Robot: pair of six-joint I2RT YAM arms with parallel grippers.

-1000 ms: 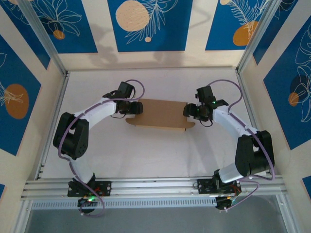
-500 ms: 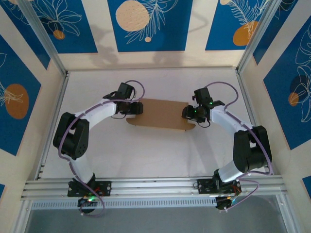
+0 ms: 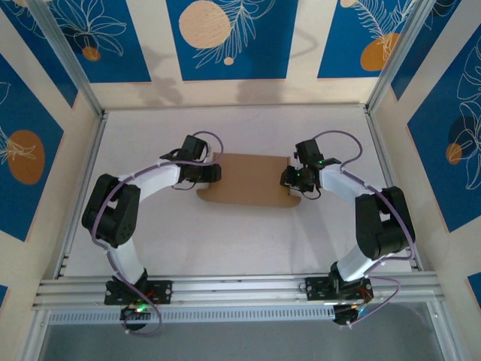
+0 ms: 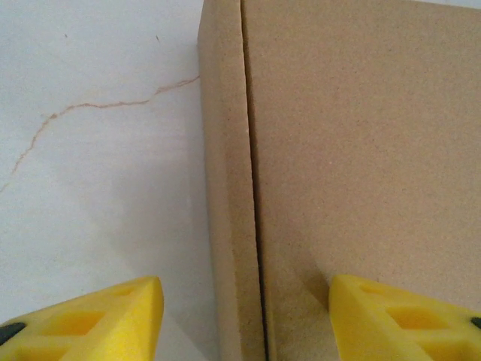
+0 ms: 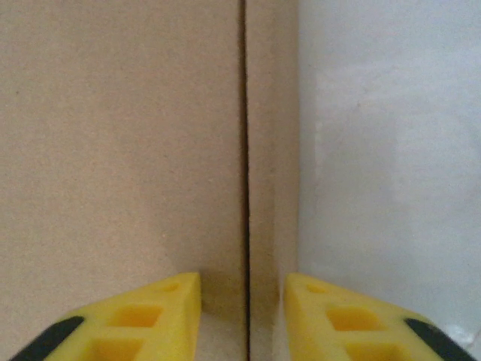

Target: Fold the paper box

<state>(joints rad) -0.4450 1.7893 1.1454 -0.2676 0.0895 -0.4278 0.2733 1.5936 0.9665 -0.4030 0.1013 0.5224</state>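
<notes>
Brown cardboard, the paper box (image 3: pixel 244 179), lies flat in the middle of the white table (image 3: pixel 225 233), with its long side going from left to right. The left gripper (image 3: pixel 213 171) is at the left end of the box and the right gripper (image 3: pixel 289 178) is at the right end; both touch or almost touch its short edges.

From the left wrist, the two yellow fingers (image 4: pixel 98 320) stand wide apart, released. One is over the bare table and the other is over the top panel of the box (image 4: pixel 361 150), so the narrow side strip and its dark seam lie between them.

From the right wrist, the fingers (image 5: pixel 128 320) leave only a small gap, and the seam of the box (image 5: pixel 113 135) runs just through it. Whether they pinch the cardboard, I cannot tell.
</notes>
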